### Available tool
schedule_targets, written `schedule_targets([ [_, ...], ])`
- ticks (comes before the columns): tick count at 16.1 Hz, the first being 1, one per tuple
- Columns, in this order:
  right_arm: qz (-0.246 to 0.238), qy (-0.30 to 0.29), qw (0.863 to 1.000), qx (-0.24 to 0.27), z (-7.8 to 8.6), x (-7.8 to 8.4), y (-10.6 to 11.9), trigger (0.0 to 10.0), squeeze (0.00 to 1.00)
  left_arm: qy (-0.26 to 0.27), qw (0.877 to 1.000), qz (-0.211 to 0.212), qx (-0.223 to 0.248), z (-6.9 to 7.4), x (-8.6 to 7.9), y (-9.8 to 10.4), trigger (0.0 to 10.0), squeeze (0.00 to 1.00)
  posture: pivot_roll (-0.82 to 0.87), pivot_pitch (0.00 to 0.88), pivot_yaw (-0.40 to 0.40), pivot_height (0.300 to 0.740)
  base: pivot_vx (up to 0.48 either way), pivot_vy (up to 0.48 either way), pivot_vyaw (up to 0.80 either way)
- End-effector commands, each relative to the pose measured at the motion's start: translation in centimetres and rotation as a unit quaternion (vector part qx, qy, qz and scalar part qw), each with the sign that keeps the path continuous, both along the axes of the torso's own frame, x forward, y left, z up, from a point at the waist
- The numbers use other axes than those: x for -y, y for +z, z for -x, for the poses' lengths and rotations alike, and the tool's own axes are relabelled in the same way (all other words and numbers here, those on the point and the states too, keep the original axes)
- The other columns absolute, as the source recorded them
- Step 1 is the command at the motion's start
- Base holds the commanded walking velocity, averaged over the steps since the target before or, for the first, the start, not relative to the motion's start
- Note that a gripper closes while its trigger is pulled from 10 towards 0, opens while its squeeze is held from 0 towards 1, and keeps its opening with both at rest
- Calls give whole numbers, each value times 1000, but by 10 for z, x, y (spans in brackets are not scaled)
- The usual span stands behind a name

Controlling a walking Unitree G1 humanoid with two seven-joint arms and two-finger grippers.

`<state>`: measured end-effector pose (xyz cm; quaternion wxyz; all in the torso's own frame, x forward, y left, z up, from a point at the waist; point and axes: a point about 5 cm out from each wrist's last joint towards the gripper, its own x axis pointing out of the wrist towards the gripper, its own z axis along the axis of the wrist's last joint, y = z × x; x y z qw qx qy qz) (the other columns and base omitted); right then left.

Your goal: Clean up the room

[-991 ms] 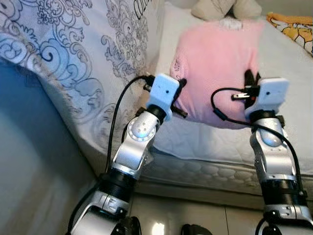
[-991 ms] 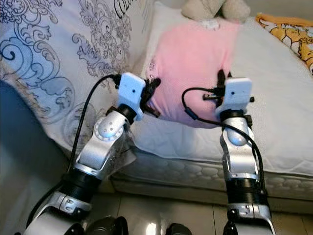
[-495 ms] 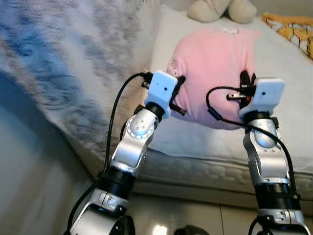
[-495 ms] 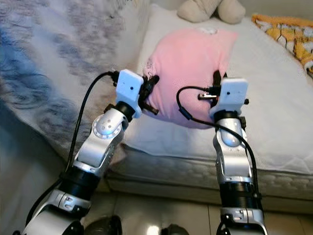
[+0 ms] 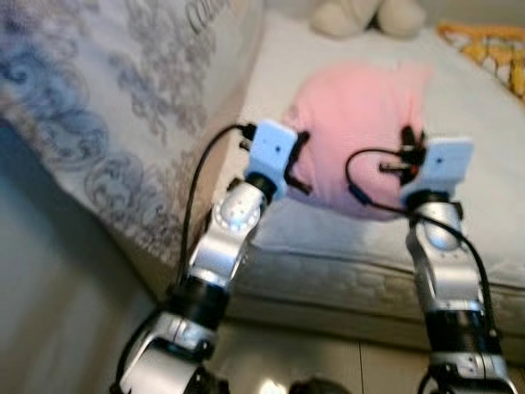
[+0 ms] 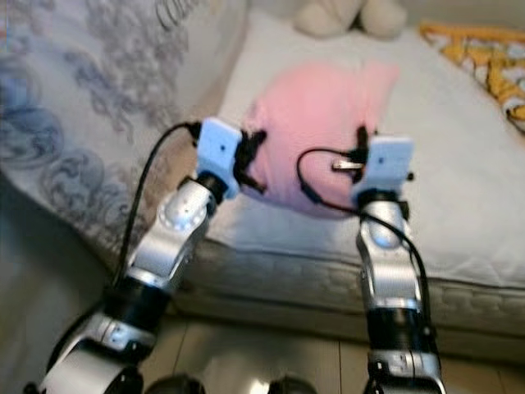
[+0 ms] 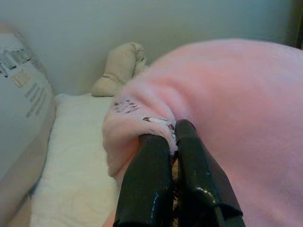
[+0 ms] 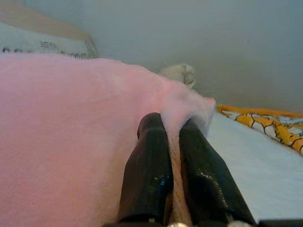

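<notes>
Pink pillow (image 5: 361, 135) sits at centre of head views, on white mattress (image 5: 484, 189) near its front edge. Left gripper (image 7: 171, 137) at pillow's 9 o'clock side, fingers clamped on a pinch of pink fabric. Right gripper (image 8: 174, 127) at 3 o'clock side, fingers clamped on fabric too. Patterned quilt (image 5: 123, 107) at 10 o'clock; beige plush toy (image 5: 365, 16) at 12; yellow blanket (image 5: 488, 49) at 2. Head views blurred.

There is one pink pillow (image 5: 361, 123) and one beige stuffed toy (image 5: 365, 16). One patterned blanket (image 5: 107, 107) and one yellow cloth (image 5: 484, 41) lie there too.
</notes>
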<state>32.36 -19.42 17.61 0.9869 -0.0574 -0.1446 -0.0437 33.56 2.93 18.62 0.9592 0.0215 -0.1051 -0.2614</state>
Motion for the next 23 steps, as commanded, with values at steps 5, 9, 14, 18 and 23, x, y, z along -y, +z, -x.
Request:
schedule_targets([
  [5, -10, 12, 1000, 13, 1, -7, 7, 10000, 0, 4, 1000, 13, 19, -7, -4, 16, 10000, 0, -52, 0, -13, 740, 183, 0, 0],
  [9, -8, 16, 1000, 8, 1, -8, 6, 10000, 0, 6, 1000, 13, 19, -5, 0, 17, 10000, 0, -54, 0, -10, 740, 480, 0, 0],
  [14, -3, 19, 1000, 3, -1, -8, 6, 10000, 0, 16, 1000, 11, 16, -6, -1, 17, 10000, 0, -48, 0, -13, 740, 480, 0, 0],
  [18, 1, 38, 999, -12, -5, -13, 2, 10000, 0, 33, 999, 1, 6, -9, -3, 14, 10000, 0, -44, 0, -15, 740, 480, 0, 0],
  [23, 2, 90, 991, -95, -31, -16, -17, 10000, 0, 108, 992, -26, -66, -40, -14, -8, 10000, 0, -36, 0, -32, 740, 0, 0, 0],
])
